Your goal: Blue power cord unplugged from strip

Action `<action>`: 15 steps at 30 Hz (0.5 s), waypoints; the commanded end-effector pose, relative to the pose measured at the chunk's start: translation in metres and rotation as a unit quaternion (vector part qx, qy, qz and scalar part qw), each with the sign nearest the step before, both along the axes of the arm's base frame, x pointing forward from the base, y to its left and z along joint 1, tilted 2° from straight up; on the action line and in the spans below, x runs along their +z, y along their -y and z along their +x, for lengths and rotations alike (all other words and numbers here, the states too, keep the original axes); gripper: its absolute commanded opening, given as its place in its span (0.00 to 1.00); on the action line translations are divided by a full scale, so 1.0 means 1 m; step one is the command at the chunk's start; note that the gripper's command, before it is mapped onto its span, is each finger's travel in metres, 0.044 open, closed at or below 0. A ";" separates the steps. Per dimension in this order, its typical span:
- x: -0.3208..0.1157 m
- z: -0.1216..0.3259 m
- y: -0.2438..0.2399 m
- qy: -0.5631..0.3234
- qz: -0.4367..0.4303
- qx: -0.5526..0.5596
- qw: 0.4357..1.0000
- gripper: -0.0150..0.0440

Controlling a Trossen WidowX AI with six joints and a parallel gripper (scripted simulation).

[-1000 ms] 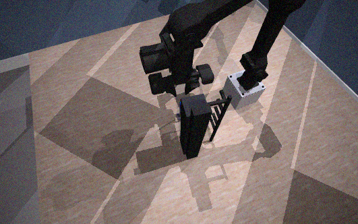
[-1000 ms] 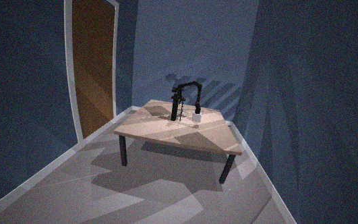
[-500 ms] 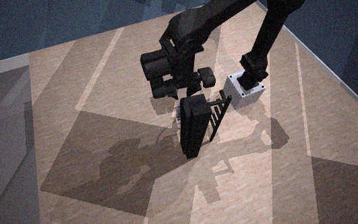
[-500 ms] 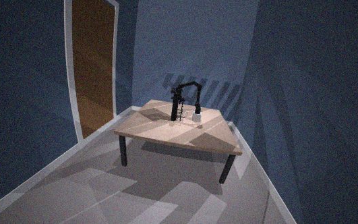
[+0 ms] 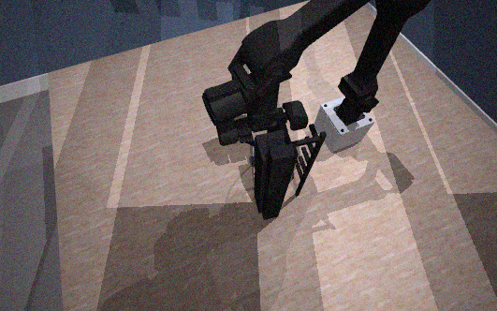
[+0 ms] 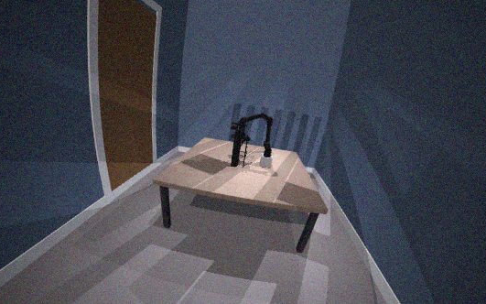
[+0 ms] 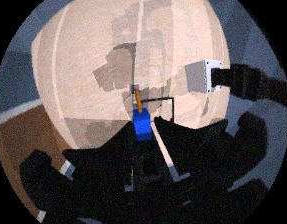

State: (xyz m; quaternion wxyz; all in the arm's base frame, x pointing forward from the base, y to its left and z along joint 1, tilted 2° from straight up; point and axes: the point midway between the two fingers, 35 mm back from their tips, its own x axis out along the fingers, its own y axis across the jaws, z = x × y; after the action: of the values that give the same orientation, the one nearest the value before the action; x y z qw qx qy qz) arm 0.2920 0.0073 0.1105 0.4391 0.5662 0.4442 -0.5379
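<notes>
The arm's jaws stand part-way apart, a moderate gap; whether they grip anything cannot be told, as dark shapes hide the tips. In the wrist view the blue plug (image 7: 142,124) sits just ahead of them, above the wooden tabletop (image 5: 168,140). The tall black power strip (image 5: 271,175) stands upright beside the grey arm base (image 5: 343,126).

Dark blue walls (image 6: 421,114) close in a narrow room. A brown door (image 6: 125,92) in a pale frame stands at the left (white skirting runs beneath it). The wooden table (image 6: 247,188) on dark legs stands on a grey floor (image 6: 110,266) banded with light and shadow.
</notes>
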 end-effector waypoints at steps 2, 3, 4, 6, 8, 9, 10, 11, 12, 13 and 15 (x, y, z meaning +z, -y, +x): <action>0.001 0.002 -0.002 0.002 -0.002 -0.003 1.000 0.53; 0.000 0.002 -0.003 0.002 -0.002 -0.003 1.000 0.53; -0.001 0.002 -0.003 0.002 -0.002 -0.003 1.000 0.53; -0.003 0.002 -0.003 0.002 -0.002 -0.003 1.000 0.53; -0.006 0.002 -0.003 0.002 -0.002 -0.003 1.000 0.53; -0.008 0.002 -0.003 0.002 -0.002 -0.003 1.000 0.53; -0.010 0.002 -0.003 0.002 -0.002 -0.003 1.000 0.53; -0.010 0.002 -0.003 0.002 -0.002 -0.003 1.000 0.53; -0.011 0.002 -0.003 0.002 -0.002 -0.003 1.000 0.53; -0.011 0.002 -0.003 0.002 -0.002 -0.003 1.000 0.53; -0.011 0.002 -0.003 0.002 -0.002 -0.003 1.000 0.53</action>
State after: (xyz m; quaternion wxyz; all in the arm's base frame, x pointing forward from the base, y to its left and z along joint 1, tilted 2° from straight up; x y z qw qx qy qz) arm 0.2963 0.0106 0.1038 0.4416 0.5698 0.4414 -0.5344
